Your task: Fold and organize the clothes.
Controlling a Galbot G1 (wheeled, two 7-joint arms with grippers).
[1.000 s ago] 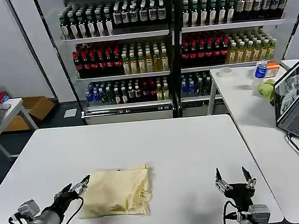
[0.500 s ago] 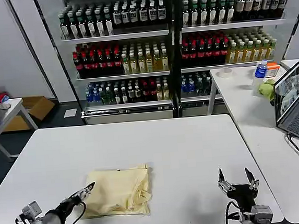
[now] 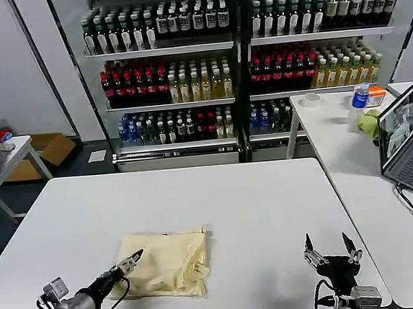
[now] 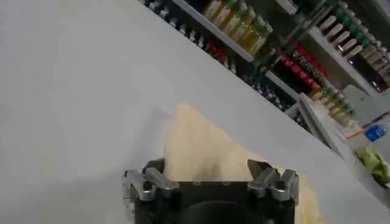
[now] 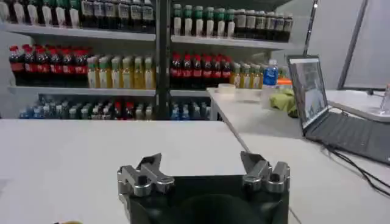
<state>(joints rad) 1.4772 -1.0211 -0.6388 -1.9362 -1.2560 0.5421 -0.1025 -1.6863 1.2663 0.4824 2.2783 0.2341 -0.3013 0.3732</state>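
Shirt: the pale cream-yellow shirt (image 3: 166, 263) lies folded into a rough rectangle on the white table (image 3: 254, 201), toward the near-left part of the top. It sits flat, with soft bunched wrinkles down its right side and a ragged lower right corner.

Shirt, from the left wrist: the cloth (image 4: 207, 152) runs up to a soft point, pale against the bare tabletop, just past the gripper body.

Left gripper: the left gripper (image 3: 132, 261) is low at the shirt's left edge, fingers apart, tips right at the fabric. I cannot tell whether they touch it.

Right gripper: the right gripper (image 3: 333, 248) hovers near the table's front edge, well to the right of the shirt, fingers spread wide and upright, holding nothing.

Edges: the shirt's near hem lies close to the table's front edge; its left side has a band of bare table before the left edge.

Open room: wide clear white surface behind the shirt and to its right, all the way to the far edge and the right corner.

Surroundings: shelves of bottled drinks (image 3: 234, 58) stand behind the table; a second table on the right carries an open laptop (image 3: 405, 144), a yellow-green cloth bundle (image 3: 369, 123) and a blue-capped bottle (image 3: 360, 95).
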